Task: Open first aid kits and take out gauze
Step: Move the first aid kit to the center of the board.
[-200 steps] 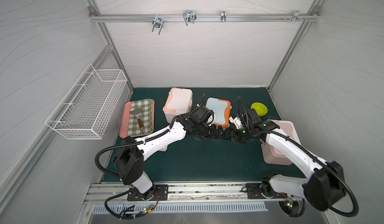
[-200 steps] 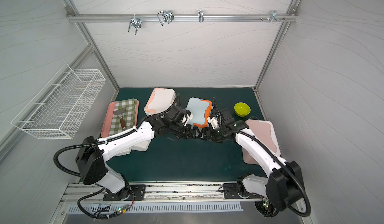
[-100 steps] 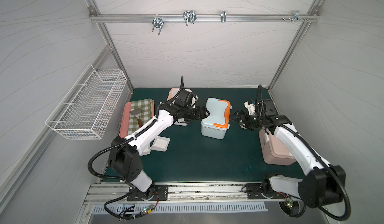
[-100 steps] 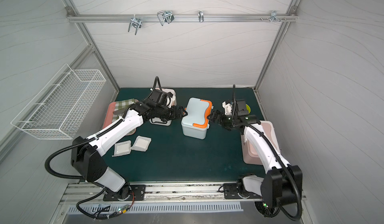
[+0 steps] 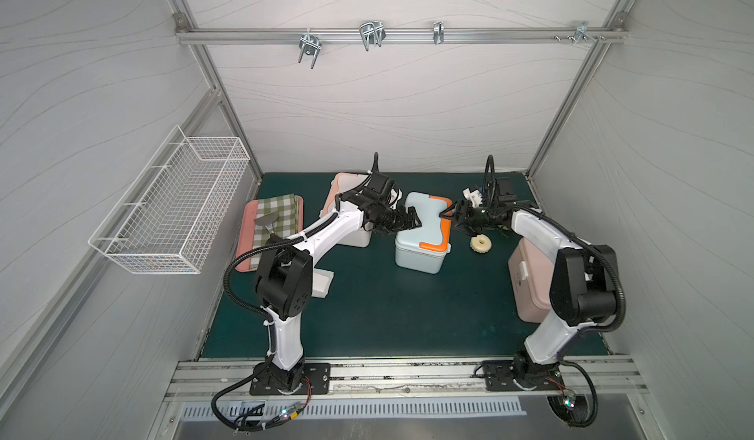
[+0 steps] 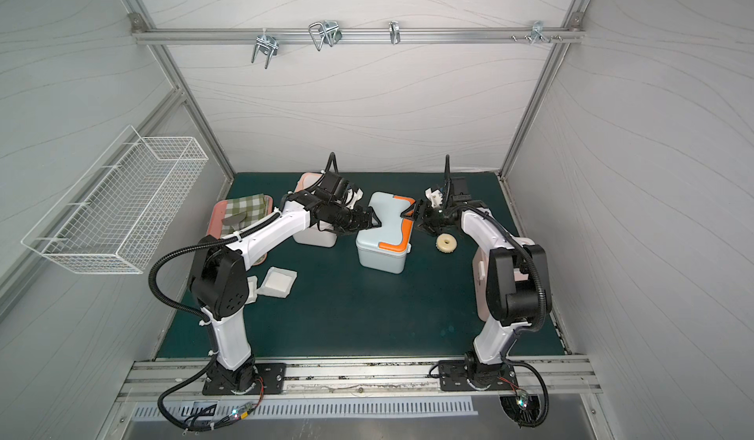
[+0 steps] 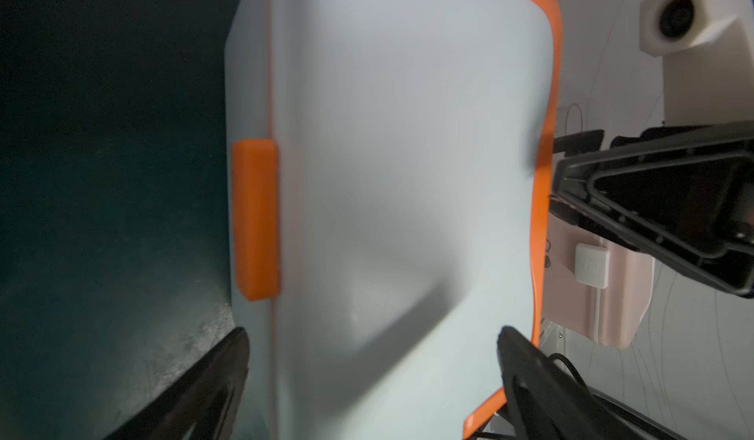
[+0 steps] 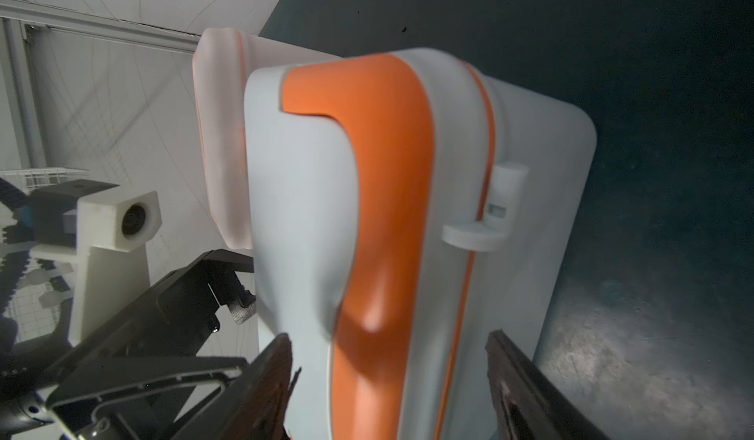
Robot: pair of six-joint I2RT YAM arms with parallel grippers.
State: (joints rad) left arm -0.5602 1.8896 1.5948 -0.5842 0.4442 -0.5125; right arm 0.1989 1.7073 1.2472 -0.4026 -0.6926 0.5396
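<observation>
Light blue kit [image 5: 422,230] [image 6: 385,230] with orange trim stands upright near the middle of the green worktop [image 5: 379,319], lid seated on the body. My left claw [image 5: 413,218] [image 6: 373,219] sits at the kit's 9 o'clock end with its jaws apart. In the left wrist view the lid [image 7: 408,172] lies between the two fingers [image 7: 228,376], with the orange latch [image 7: 255,217] on one long edge. My right claw [image 5: 448,218] [image 6: 410,213] sits at the kit's 3 o'clock end, jaws likewise apart. In the right wrist view its fingers [image 8: 514,376] straddle the orange-trimmed end [image 8: 387,172]; whether they touch the plastic, I cannot tell. White kit [image 5: 342,185] with peach trim stands at the blue kit's 10 o'clock, partly behind my left arm. Pale pink kit [image 5: 528,287] lies at 4 o'clock, near the worktop's edge under my right arm. Gauze [image 6: 279,283]: one wrapped white pad lies on the worktop at the blue kit's 8 o'clock, and a second [image 6: 252,289] is just beside it against my left arm. A cream ring [image 5: 480,244] lies just beside the blue kit at 3 o'clock. Pink tray [image 5: 249,230] with checked cloth [image 5: 281,213] lies at 9 o'clock.
</observation>
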